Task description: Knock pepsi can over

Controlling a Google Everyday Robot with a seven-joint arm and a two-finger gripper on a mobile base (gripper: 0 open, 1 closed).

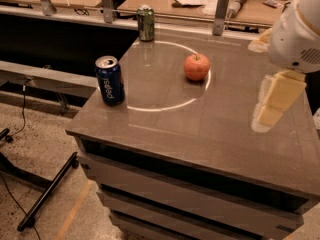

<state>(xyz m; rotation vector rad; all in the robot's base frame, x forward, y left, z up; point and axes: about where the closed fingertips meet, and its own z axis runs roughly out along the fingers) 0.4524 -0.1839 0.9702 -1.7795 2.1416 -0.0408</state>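
Observation:
The pepsi can (110, 80), dark blue with white lettering and a silver top, stands upright near the left edge of the grey table (200, 134). My gripper (274, 104) hangs over the table's right side, far to the right of the can and not touching it. It holds nothing that I can see.
A red apple (196, 66) sits mid-table on a white ring mark. A green can (146, 23) stands upright at the table's back left corner. Metal posts and a cluttered wooden bench run behind the table. A black stand leg lies on the floor at the left.

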